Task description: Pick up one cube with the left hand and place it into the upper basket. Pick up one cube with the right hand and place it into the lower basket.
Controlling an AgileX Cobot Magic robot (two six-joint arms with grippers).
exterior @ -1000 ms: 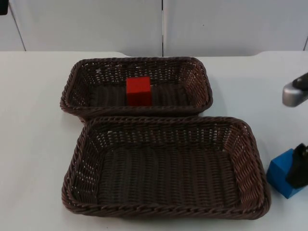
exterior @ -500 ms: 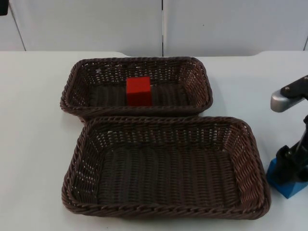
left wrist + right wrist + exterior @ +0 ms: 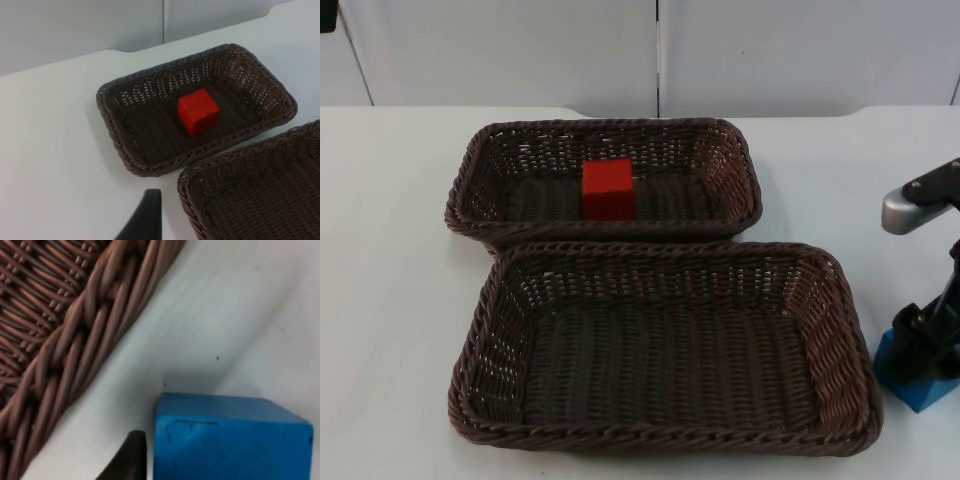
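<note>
White table (image 3: 390,250): lower basket (image 3: 850,330) beside blue cube (image 3: 905,385).

We see the right arm (image 3: 920,200) coming in at the table's right edge in the top view, its silver-grey joint raised and the black links below it dropping steeply. The right gripper (image 3: 925,350) at its end points down and sits low at the table, right on the blue cube (image 3: 910,385), with its black body covering the cube's upper part. In the right wrist view we see the gripper's black tip just beside one face of that cube. The left arm (image 3: 328,15) waits, drawn back to the far left corner, and the left gripper (image 3: 145,220) hangs above the table.
</note>
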